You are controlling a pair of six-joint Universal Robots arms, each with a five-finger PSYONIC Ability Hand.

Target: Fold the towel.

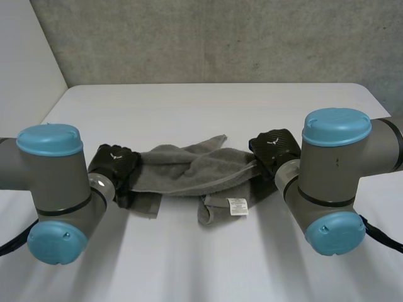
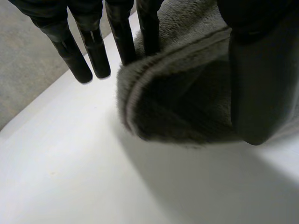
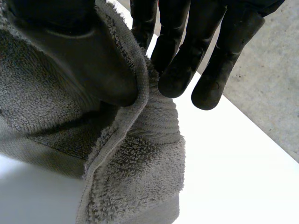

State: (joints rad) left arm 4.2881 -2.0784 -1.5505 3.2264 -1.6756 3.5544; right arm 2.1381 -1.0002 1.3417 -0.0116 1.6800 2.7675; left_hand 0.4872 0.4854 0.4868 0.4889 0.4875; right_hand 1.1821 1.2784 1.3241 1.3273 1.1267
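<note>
The left robot hand point(image 1: 113, 165), not closed, had one end of the grey terry-cloth towel point(image 1: 182, 170) between its thumb and a straight finger, its other fingers lying free beside the cloth. The towel ran as a loose, bunched band across the near middle of the white surface point(image 1: 208, 107), a small white care label point(image 1: 237, 206) hanging from its lower edge, and it was held by only one end, probably so its length could be spread for a fold. The right robot hand point(image 1: 275, 148) clamped the opposite end between thumb and fingers, supplying the hold such a spread needs
</note>
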